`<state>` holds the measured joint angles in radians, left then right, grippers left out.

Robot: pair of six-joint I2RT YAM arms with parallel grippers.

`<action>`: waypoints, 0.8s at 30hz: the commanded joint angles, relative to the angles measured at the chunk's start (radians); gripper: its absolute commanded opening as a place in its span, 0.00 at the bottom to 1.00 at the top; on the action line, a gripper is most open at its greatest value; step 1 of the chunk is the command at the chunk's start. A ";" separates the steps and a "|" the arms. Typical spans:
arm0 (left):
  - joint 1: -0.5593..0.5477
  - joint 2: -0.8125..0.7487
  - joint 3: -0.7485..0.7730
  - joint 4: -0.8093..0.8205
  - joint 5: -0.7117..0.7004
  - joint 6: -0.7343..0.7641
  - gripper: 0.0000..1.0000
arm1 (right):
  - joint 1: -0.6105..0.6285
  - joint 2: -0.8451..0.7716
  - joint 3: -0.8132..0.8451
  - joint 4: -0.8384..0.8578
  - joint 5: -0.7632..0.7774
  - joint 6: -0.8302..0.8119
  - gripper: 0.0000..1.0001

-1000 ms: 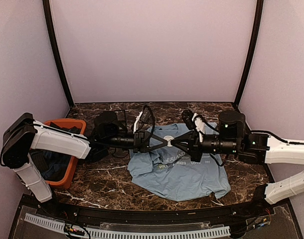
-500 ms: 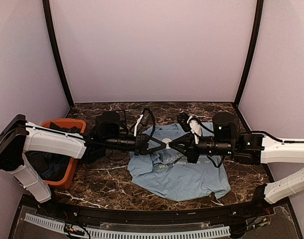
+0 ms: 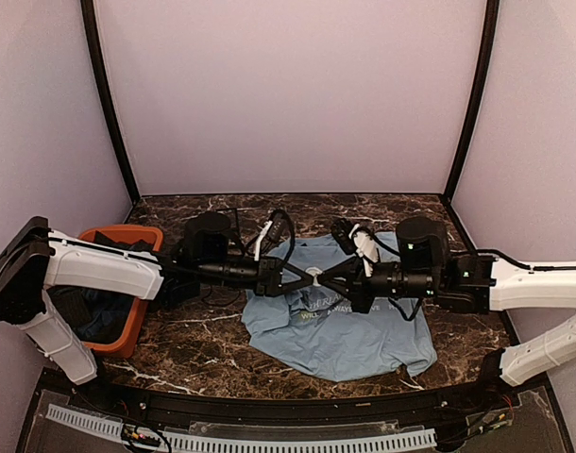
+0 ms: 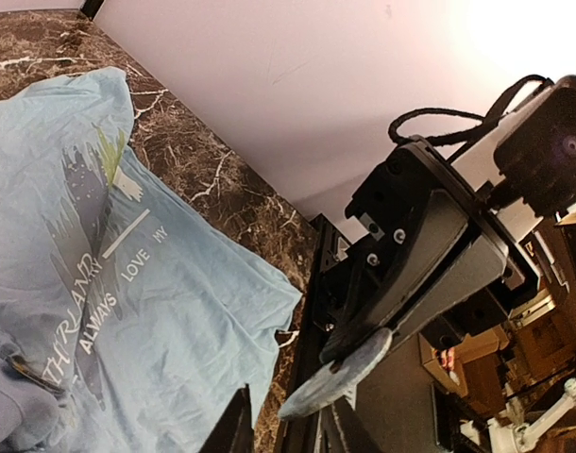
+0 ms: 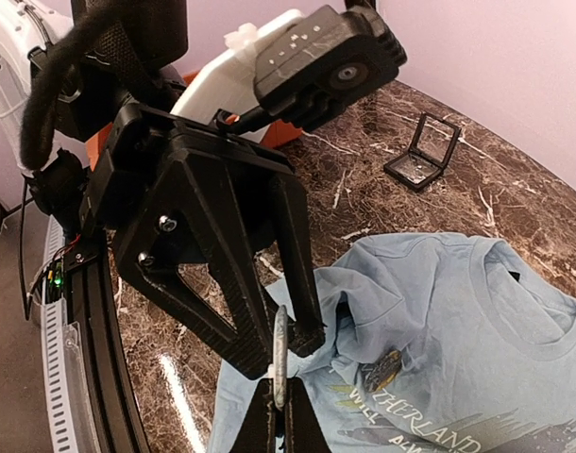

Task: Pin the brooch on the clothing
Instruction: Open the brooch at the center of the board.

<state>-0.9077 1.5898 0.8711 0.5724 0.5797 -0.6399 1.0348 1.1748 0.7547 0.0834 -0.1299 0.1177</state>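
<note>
Brooch: small round grey disc (image 4: 337, 376), thin. Held in mid-air above the shirt, between the two grippers; not on the cloth yet.
R gripper (image 5: 277, 404): jaws closed on the brooch's rim; its own cam sees the disc edge-on.
L gripper (image 5: 290, 347): jaws partway open, tips either side of the disc. Can't tell if either pad touches it.
Shirt (image 3: 349, 335): light blue tee w/ white print, spread on the marble table (image 3: 203, 351), rucked up near the chest print below the grippers.
Handling, brooch: prob. light, rigid, smooth, so slippery at the rim and easy to flick out of a pinch. Best taken across the flat faces or at opposite rim pts, pin side left free. Pin/clasp not visible, so can't say which face it's on.
Handling, shirt: soft, limp, slides & bunches. Likely needs a fold held taut or lifted for the pin to bite.
Orange bin (image 3: 142, 232): left side of table, holds dark blue garments (image 3: 99, 316); apart from the shirt.
Small case (image 5: 422, 151): black-framed, square, lid propped open, on the table beyond the shirt. Looks empty, but too small to be sure.
Step (judged): brooch hand-over/regrip betw. grippers; pinning not begun.
</note>
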 commanded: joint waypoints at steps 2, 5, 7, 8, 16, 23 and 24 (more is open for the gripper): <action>0.003 -0.048 -0.031 0.047 -0.004 0.004 0.39 | 0.054 -0.016 0.003 0.124 -0.082 0.008 0.00; 0.003 -0.097 -0.082 0.164 0.059 -0.006 0.47 | 0.052 -0.044 -0.016 0.121 -0.039 0.010 0.00; 0.003 -0.145 -0.109 0.168 0.087 0.005 0.49 | 0.049 -0.063 -0.025 0.116 -0.013 0.012 0.00; 0.002 -0.179 -0.122 0.159 0.095 0.021 0.50 | 0.045 -0.072 -0.027 0.110 -0.002 0.015 0.00; 0.003 -0.439 -0.171 -0.160 -0.074 0.203 0.71 | 0.003 -0.093 -0.014 0.028 0.077 0.067 0.00; 0.004 -0.375 -0.019 -0.515 -0.325 0.418 0.98 | -0.119 -0.115 0.005 -0.157 0.159 0.213 0.00; 0.003 -0.355 0.007 -0.526 -0.323 0.428 0.99 | -0.144 -0.125 0.005 -0.188 0.174 0.227 0.00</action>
<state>-0.9062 1.1580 0.8024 0.2722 0.3779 -0.3462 0.9585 1.0870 0.7391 0.0193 -0.0341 0.2493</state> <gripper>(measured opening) 0.975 0.009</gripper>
